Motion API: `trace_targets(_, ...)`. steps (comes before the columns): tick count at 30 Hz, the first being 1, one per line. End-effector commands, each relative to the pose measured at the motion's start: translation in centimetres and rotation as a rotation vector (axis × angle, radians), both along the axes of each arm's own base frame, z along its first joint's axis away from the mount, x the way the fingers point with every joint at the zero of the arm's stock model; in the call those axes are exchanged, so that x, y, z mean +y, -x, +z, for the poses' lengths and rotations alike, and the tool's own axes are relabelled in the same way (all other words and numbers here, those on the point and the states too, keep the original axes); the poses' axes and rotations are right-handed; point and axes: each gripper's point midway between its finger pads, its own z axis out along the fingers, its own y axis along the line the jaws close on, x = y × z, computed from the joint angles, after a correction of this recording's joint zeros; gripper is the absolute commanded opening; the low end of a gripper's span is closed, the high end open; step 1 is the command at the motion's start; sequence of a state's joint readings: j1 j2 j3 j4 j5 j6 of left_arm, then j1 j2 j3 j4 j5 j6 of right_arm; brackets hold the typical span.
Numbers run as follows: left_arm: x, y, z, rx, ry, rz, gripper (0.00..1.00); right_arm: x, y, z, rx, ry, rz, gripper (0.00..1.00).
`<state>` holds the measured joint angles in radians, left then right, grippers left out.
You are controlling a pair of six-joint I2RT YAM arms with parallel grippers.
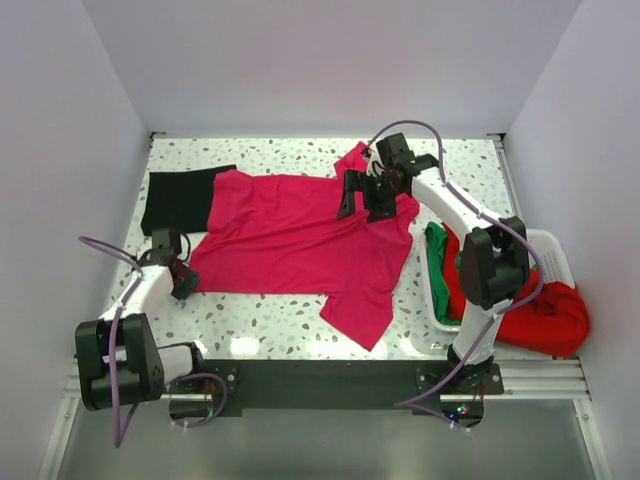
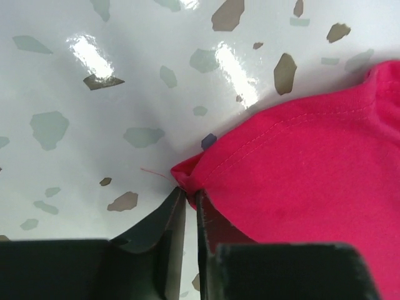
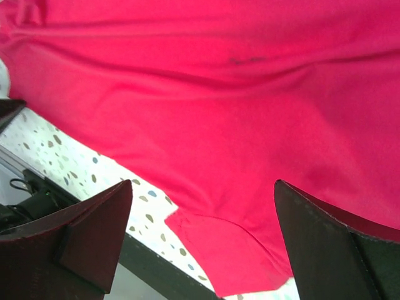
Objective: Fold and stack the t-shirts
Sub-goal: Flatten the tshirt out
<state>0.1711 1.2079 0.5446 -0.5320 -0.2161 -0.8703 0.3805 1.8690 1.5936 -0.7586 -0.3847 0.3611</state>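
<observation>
Where overhead blurs, wrist shows left gripper [image 2: 190,195] pinching pink t-shirt [image 2: 300,181] corner.

We are looking down at a white speckled table [image 1: 270,320]. A pink t-shirt [image 1: 290,235] is lying spread flat across its middle, one sleeve reaching toward the near edge. A black t-shirt [image 1: 175,200] is lying folded at the far left, its right edge sitting under the pink one. A white basket [image 1: 555,250] is sitting at the table's right edge.
</observation>
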Motion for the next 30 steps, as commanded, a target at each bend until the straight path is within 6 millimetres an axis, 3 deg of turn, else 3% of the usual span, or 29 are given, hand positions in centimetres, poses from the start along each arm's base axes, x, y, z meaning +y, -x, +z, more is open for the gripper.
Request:
trace_targets(1, 0.7, -1.3, -0.4, -0.038, -0.008, 0.002, 0.12, -1.3, 1.4, 1.1, -0.026, 0.049, -0.005, 0.98)
trace_targets(4, 1.4, -2.0, -0.1, -0.050, -0.012, -0.001, 0.00, -2.5, 2.5, -0.6, 0.008, 0.102, -0.024, 0.98)
trace_targets(10, 4.1, -3.2, 1.3, -0.084, -0.042, 0.005, 0.00, -5.4, 4.0, -2.8, 0.032, 0.235, -0.115, 0.98)
trace_targets(14, 6.2, -3.9, 2.0, -0.107, -0.040, -0.004, 0.00, -5.9, 5.1, -3.2, 0.046, 0.262, -0.184, 0.97)
trace_targets(18, 5.9, -5.3, 1.5, -0.121, -0.005, -0.058, 0.00, -5.6, 6.5, -4.5, 0.078, 0.321, -0.219, 0.96)
trace_targets(22, 5.3, -5.9, 1.1, -0.127, 0.037, -0.094, 0.00, -6.7, 8.4, -6.2, 0.135, 0.381, -0.311, 0.96)
trace_targets(30, 5.3, -6.7, 1.5, -0.133, 0.025, -0.191, 0.00, -7.1, 10.5, -7.2, 0.148, 0.435, -0.421, 0.95)
